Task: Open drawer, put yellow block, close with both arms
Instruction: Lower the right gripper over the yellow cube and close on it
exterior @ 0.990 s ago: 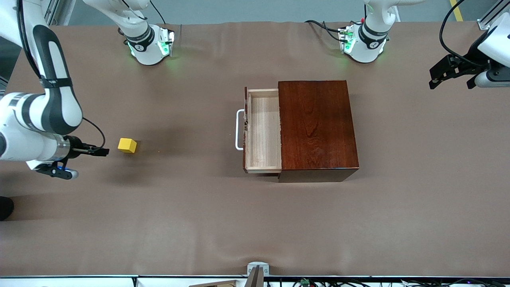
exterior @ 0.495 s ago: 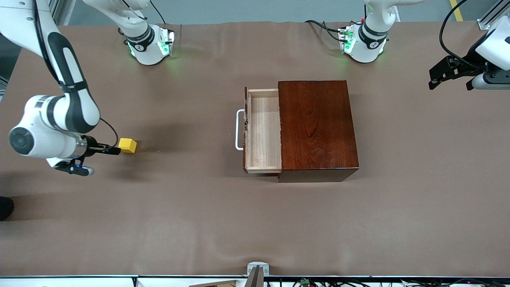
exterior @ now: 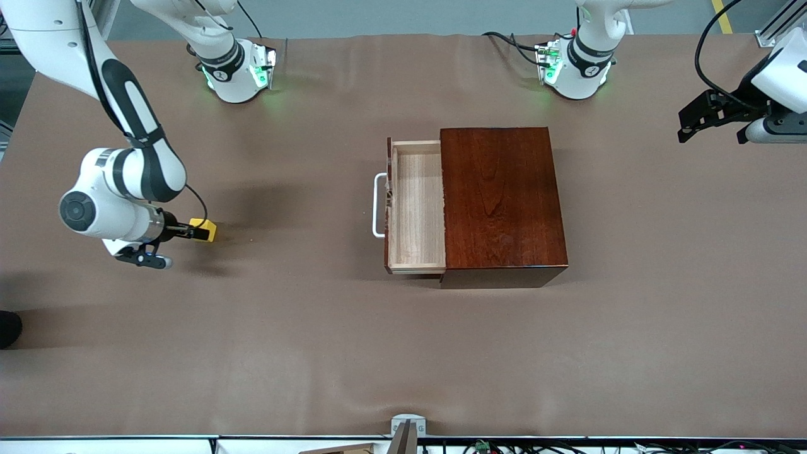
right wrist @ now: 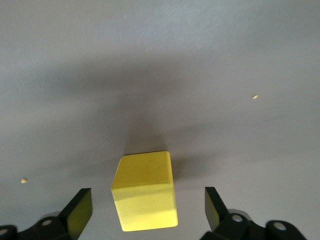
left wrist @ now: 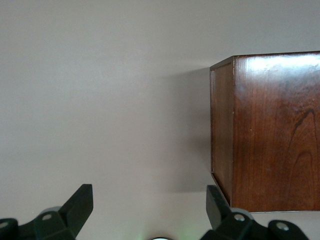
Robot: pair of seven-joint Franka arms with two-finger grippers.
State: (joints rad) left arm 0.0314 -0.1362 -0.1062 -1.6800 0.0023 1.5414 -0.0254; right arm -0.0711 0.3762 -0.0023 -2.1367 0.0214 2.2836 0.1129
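Observation:
The yellow block [exterior: 212, 228] rests on the table toward the right arm's end. My right gripper [exterior: 200, 233] is down at it and open. In the right wrist view the block [right wrist: 146, 190] lies between the two fingers [right wrist: 80, 212], with a gap on each side. The drawer [exterior: 416, 202] stands pulled out of the dark wooden box [exterior: 501, 202]; its tray is bare and its white handle [exterior: 376, 205] faces the right arm's end. My left gripper [exterior: 682, 127] waits open in the air at the left arm's end of the table, and its wrist view shows the box [left wrist: 270, 130].
Brown cloth covers the table [exterior: 315, 340]. The two green-lit arm bases [exterior: 236, 72] [exterior: 577, 69] stand along the edge farthest from the front camera. A small metal bracket [exterior: 406, 425] sits at the nearest edge.
My right arm has swung toward the yellow block, bringing its open fingers from short of the block to either side of it. The left arm has barely shifted.

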